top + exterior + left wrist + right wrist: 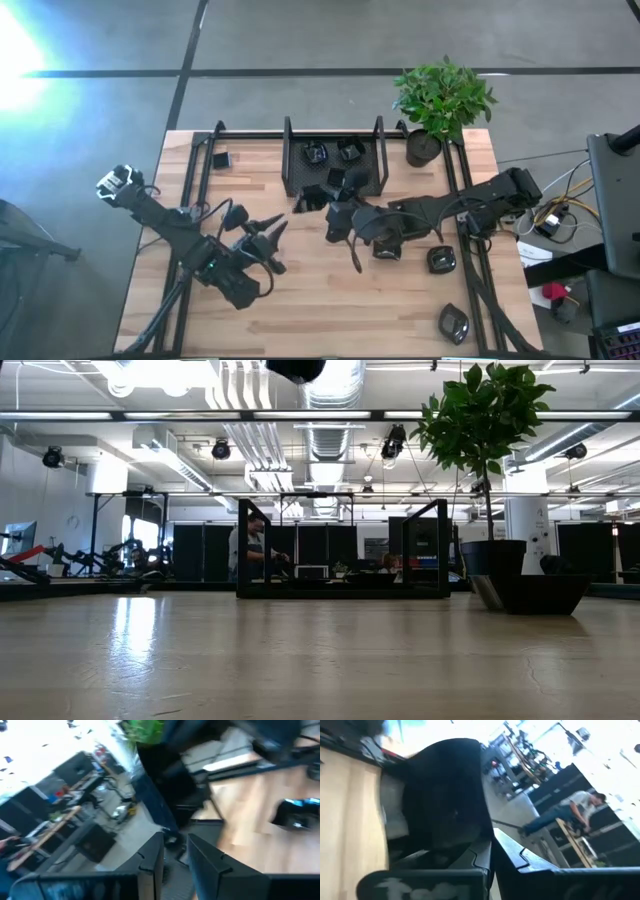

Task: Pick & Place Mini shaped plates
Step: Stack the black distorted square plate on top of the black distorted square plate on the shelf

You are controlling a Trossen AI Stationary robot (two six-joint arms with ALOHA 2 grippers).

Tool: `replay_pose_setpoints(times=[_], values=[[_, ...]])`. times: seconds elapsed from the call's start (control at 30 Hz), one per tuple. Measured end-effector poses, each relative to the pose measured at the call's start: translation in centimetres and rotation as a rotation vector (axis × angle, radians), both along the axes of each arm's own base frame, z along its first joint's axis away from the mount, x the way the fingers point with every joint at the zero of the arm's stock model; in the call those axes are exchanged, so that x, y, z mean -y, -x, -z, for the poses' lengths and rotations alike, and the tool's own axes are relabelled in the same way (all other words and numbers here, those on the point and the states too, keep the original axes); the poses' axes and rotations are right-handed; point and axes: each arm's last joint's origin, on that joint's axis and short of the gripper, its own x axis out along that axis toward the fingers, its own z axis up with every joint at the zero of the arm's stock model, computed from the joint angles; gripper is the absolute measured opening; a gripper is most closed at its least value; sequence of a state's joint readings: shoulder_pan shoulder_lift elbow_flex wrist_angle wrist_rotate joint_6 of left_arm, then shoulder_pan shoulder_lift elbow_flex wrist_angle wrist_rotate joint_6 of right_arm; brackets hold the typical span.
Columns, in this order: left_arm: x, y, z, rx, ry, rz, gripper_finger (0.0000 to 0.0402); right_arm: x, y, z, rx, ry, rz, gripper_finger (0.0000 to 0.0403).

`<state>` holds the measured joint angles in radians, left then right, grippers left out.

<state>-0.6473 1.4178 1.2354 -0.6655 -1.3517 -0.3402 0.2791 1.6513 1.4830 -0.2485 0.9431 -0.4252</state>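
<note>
Small glossy black mini plates lie scattered. Some sit in the black mesh tray (380,160) at the far edge, one (220,158) is at far left, and two (443,260) (453,322) are near the right edge. My right gripper (340,228) hovers mid-table just near of the tray, shut on one rounded plate (445,795). My left gripper (272,238) is at left-centre with nothing between its open fingers (175,852). Neither gripper shows in the low view. My right gripper pinches the rounded black plate by its rim (487,837) between the two fingers. The plate stands on edge along one finger (475,857) and reaches out past the fingertips. The low view shows no plate under it on the tabletop, so it appears lifted clear.
A potted plant (440,100) stands at the tray's right end. Another plate (310,198) lies under the right arm. Black frame rails (195,170) run along both table sides. Bare wood (320,310) spreads along the near edge.
</note>
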Motion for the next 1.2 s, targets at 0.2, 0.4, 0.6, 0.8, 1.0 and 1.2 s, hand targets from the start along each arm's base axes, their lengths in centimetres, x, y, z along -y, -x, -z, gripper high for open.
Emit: replay_pose_setpoints(times=[0.2,0.4,0.6,0.8,1.0,1.2], values=[[1.5,0.7,0.3,-0.052,0.096,0.140,0.0083,1.7,0.8,-0.6,0.007,-0.034,0.073,0.0008],[3.4,2.0,0.3,-0.055,0.126,0.235,0.0083,5.7,1.7,-1.0,0.027,-0.145,0.161,0.0008],[5.3,3.7,0.3,-0.056,0.122,0.319,0.0083,10.8,2.0,-1.0,0.059,-0.291,0.225,0.0008],[6.4,4.8,0.2,-0.054,0.123,0.375,0.0083,15.9,2.8,-0.6,0.169,-0.481,0.355,0.0008],[6.6,5.2,0.2,-0.033,0.103,0.364,0.0083,19.1,4.0,0.0,0.272,-0.613,0.523,0.0008],[6.5,5.2,0.0,0.002,0.070,0.323,0.0083,22.2,4.3,1.4,0.316,-0.772,0.604,0.0008]])
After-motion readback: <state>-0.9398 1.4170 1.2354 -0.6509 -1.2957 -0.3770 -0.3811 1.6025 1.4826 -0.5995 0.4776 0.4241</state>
